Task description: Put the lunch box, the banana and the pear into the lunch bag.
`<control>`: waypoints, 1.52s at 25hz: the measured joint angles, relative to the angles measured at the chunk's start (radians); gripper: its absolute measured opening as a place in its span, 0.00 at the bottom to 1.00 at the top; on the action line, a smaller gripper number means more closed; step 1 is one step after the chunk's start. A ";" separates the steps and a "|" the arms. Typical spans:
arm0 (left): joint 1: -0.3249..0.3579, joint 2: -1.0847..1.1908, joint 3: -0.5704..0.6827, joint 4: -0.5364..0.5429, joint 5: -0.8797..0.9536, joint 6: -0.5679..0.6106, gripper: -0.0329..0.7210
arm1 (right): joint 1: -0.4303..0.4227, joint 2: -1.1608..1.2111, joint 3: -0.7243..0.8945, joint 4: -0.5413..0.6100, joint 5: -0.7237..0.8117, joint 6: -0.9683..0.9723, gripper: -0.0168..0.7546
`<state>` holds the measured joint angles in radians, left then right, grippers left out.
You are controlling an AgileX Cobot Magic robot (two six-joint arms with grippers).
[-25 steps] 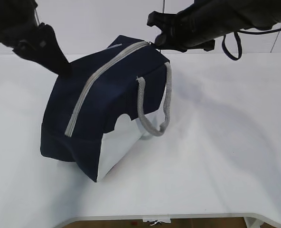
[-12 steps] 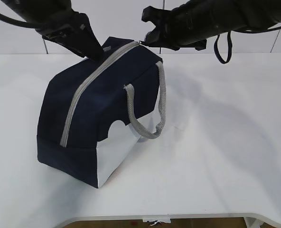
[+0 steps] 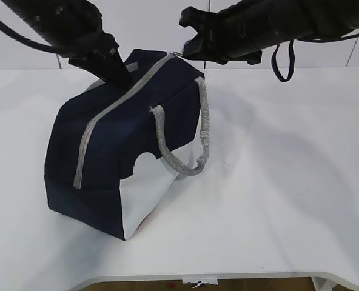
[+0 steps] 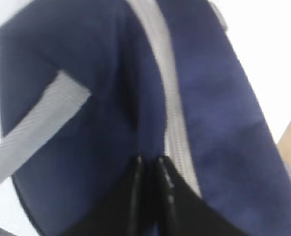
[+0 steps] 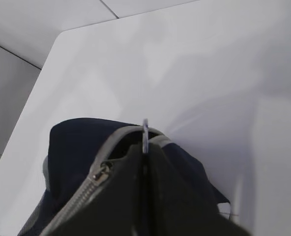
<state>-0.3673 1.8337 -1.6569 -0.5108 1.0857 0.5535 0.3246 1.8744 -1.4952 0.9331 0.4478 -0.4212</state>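
Observation:
The navy lunch bag [image 3: 125,151] stands on the white table, its grey zipper [image 3: 104,130] closed along most of the top. My left gripper [image 3: 122,82] presses on the bag's far top; in the left wrist view its fingers [image 4: 149,162] pinch a fold of navy fabric [image 4: 101,49] beside the zipper [image 4: 165,73]. At the bag's far end, my right gripper [image 3: 188,48] is shut [image 5: 144,147] on the thin ring pull [image 5: 145,129], just past the slider [image 5: 102,172]. The lunch box, the banana and the pear are out of view.
A grey webbing handle [image 3: 201,130] hangs down the bag's near side over its white panel. The white table [image 3: 276,182] stretches to the right, its front edge along the bottom. A dark cable loop [image 3: 282,63] dangles from the right arm.
My left gripper came from the left onto the bag's top and closed on the fabric. The bag shifted a little left and sits flatter. The right gripper still holds the ring pull.

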 joint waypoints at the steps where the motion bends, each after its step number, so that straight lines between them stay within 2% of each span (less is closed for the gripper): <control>1: 0.000 0.000 0.000 0.000 0.024 0.033 0.09 | 0.000 0.000 -0.003 0.000 0.002 0.000 0.02; 3: 0.000 0.000 0.000 0.000 0.046 0.055 0.04 | 0.000 0.000 -0.016 0.000 0.006 -0.004 0.02; 8: 0.000 0.000 -0.031 0.002 0.114 0.074 0.03 | 0.000 0.002 -0.066 0.000 0.036 -0.014 0.02; 15: 0.000 -0.002 -0.174 0.015 0.154 0.078 0.03 | -0.001 0.002 -0.095 -0.018 0.045 -0.020 0.02; 26: 0.000 -0.058 -0.185 0.032 0.162 0.078 0.03 | -0.029 0.008 -0.097 -0.043 0.037 -0.022 0.02; 38: 0.000 -0.117 -0.185 0.042 0.182 0.080 0.03 | -0.050 0.139 -0.097 -0.047 0.053 -0.022 0.02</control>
<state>-0.3673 1.7165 -1.8423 -0.4689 1.2682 0.6335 0.2745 2.0129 -1.5920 0.8862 0.5004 -0.4429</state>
